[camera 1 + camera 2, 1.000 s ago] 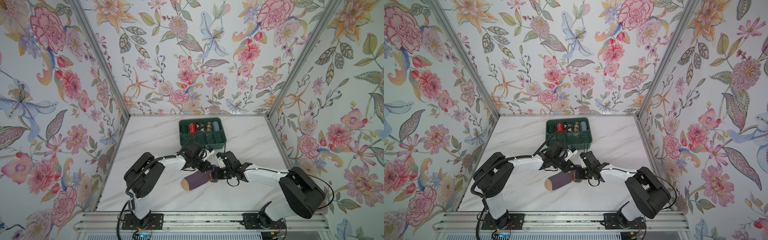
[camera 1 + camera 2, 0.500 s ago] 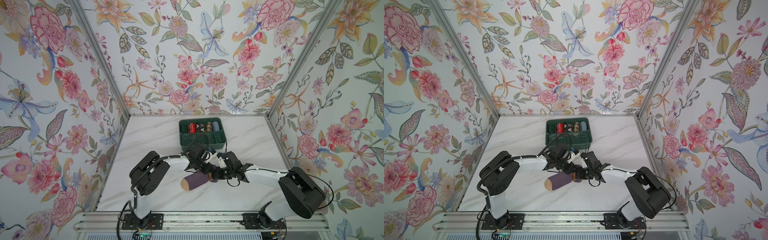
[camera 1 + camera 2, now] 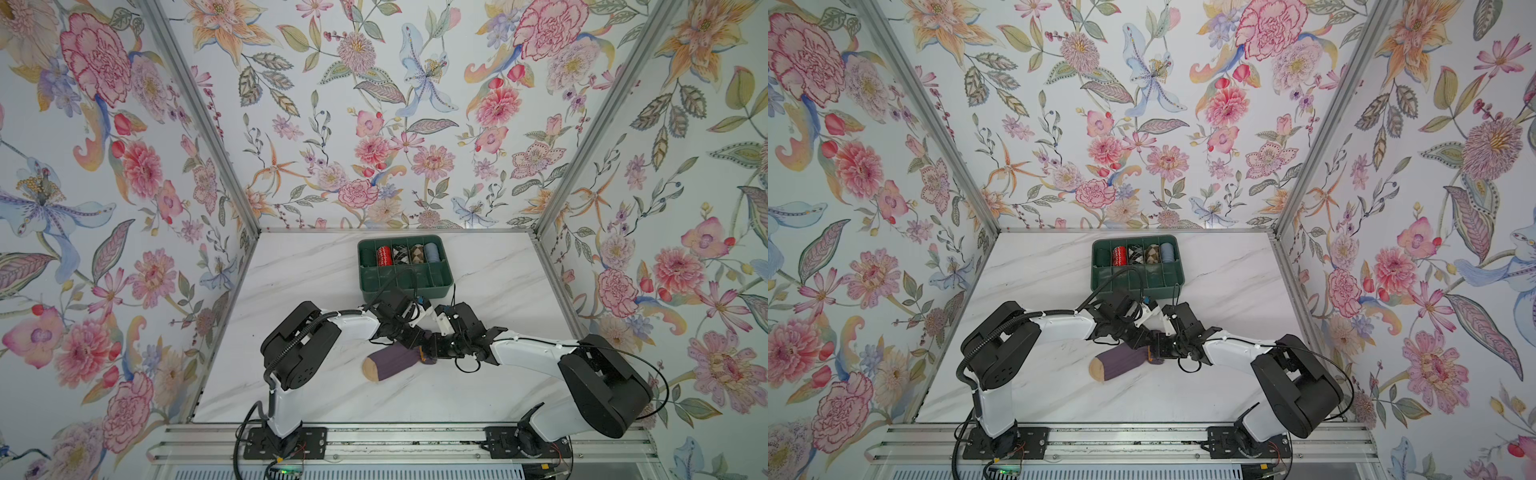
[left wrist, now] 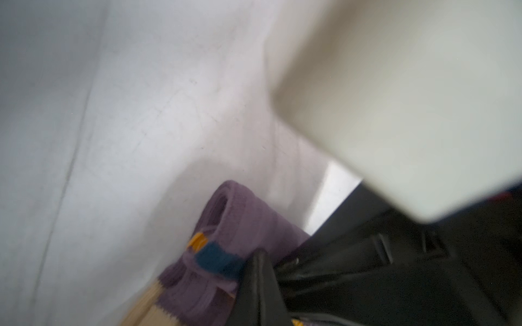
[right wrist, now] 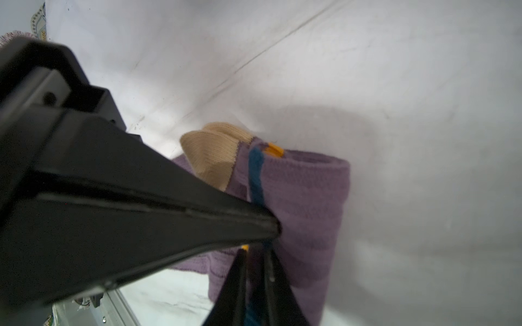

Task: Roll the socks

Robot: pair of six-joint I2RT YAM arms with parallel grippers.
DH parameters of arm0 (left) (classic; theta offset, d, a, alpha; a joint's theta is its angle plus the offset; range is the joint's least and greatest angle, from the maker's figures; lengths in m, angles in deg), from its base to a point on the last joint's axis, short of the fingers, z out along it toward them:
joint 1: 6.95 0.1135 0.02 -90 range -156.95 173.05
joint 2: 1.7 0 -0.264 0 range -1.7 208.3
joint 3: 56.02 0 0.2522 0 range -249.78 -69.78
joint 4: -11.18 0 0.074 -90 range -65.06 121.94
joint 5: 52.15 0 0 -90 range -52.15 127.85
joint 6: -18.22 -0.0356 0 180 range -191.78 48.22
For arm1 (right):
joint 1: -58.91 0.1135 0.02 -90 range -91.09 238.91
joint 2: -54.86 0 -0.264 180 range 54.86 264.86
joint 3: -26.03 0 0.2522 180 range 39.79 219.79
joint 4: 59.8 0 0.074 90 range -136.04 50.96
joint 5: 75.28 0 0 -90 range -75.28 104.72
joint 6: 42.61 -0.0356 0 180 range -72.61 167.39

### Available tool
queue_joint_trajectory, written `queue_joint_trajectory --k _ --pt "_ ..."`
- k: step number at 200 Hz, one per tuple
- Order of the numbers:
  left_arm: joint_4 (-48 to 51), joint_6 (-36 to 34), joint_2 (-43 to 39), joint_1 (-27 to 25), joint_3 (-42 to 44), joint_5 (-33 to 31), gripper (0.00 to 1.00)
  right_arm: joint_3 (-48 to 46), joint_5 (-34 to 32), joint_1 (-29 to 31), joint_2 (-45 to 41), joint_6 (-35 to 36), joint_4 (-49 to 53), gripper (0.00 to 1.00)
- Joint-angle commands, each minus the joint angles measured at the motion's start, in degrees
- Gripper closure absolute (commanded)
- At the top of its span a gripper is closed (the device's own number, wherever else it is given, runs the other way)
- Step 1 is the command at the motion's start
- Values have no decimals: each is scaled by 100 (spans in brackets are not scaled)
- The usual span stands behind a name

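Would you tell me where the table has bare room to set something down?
Bare table lies left of the green tray to the wall, likewise right of it, and in front between the socks and the rail. It is crowded just before the tray, where the left hand and right hand meet at the socks.

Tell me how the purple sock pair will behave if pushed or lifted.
The sock pair is soft ribbed knit, so it would likely squash and sag. Lying mostly flat on the smooth table, it may slide. Its cuff looks loose, so it could unfold.
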Motion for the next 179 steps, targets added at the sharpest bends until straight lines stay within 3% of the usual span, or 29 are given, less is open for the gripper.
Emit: queue_joint_trajectory --k 1,62,179 --pt "373 -120 254 -31 45 -87 100 -271 -265 -147 -164 10 729 75" --pt "188 -127 259 -23 201 -6 100 -660 13 -724 -1062 -20 715 68" --pt "-6 -226 425 34 447 48 100 -1082 1199 -1192 -909 -311 -444 62"
